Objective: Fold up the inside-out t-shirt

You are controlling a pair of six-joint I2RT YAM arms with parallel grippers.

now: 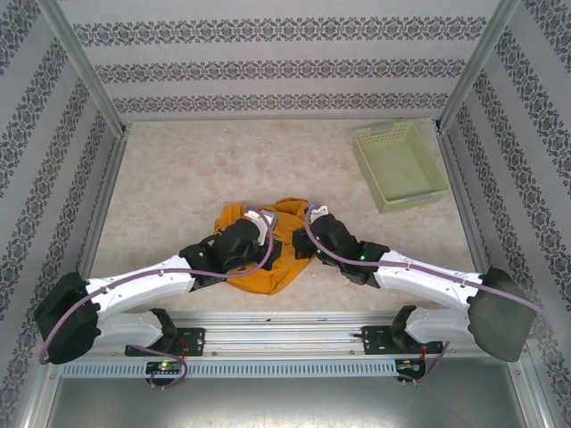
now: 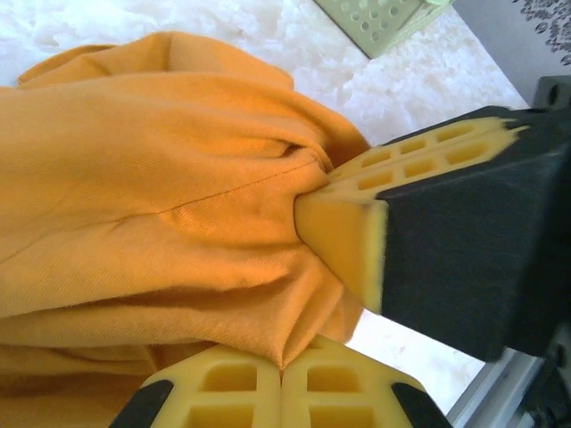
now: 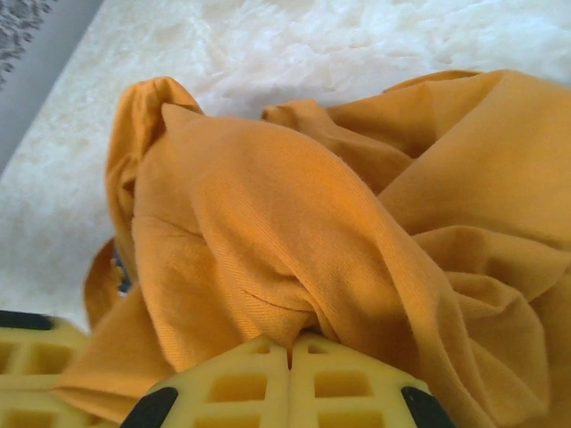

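Down at the near middle of the surface (image 1: 169, 178), between your two arms, the inside-out t-shirt (image 1: 266, 278) is lying in a crumpled orange heap. Your left tool (image 1: 257, 221) is hanging over the heap's left part. From its own wrist camera you're seeing its yellow pads pressing together at the tips, with folds of cloth converging right into them, so you're pinching the shirt there. Your right tool (image 1: 312, 217) is leaning in from the right, just beside the left one, and it's nipping a bunched ridge of the same cloth, wrinkles fanning out from its tip. From the right wrist camera its pads are meeting too, fabric gathering at the seam between them. Both tools are gripping close together near the top of the heap, with the rest of the shirt slumping onto the surface beneath. Over at the far right, a pale green basket (image 1: 384, 130) is sitting well apart from everything you're holding
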